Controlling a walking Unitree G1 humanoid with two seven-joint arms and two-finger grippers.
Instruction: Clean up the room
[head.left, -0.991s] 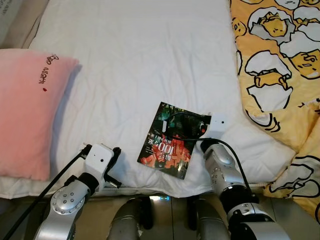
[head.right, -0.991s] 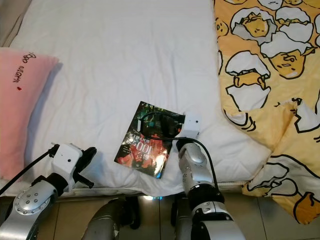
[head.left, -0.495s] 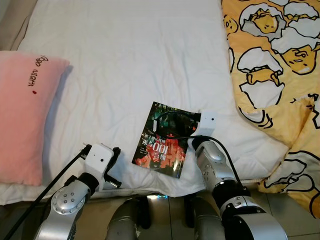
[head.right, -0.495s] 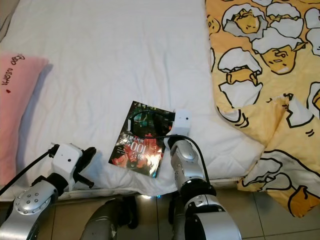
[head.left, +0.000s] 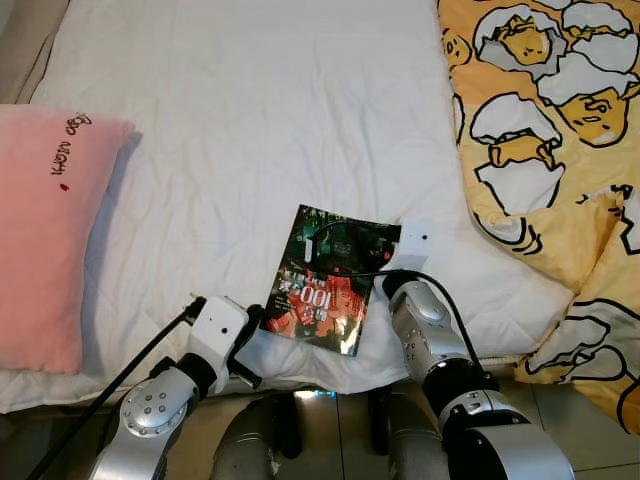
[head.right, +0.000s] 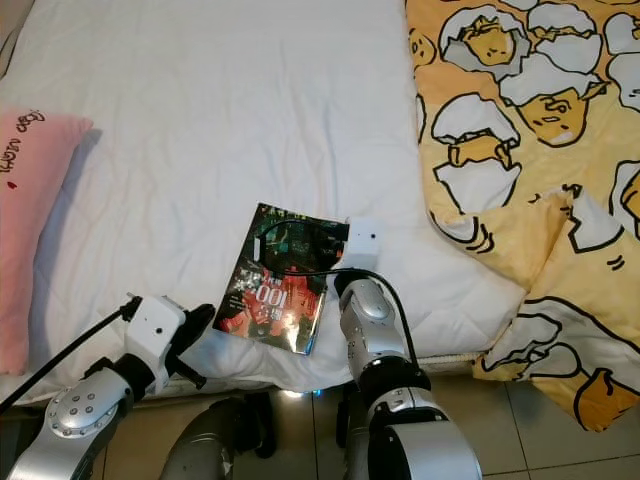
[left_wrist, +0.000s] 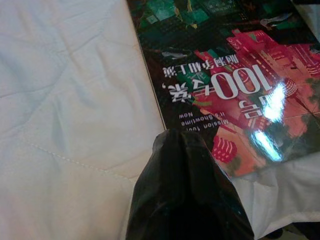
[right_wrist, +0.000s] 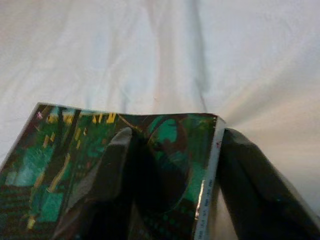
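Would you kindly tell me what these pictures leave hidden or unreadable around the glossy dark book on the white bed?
- Left gripper: left wrist view shows one dark mass; finger gap unreadable.
- Glossy dark book: its far right corner lies under the right gripper.
- Pink pillow: cut off by the left eye view's edge.
- Yellow egg-print blanket: cut off at the right.

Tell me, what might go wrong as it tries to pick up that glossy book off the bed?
The book lies flat on the soft white sheet, so the right gripper, its fingers straddling the book's corner, may pinch fabric or let the slick cover slip. The left gripper, touching the near edge, could shove the book instead of lifting it. That edge is close to the mattress edge, so a nudge might tip it to the floor.
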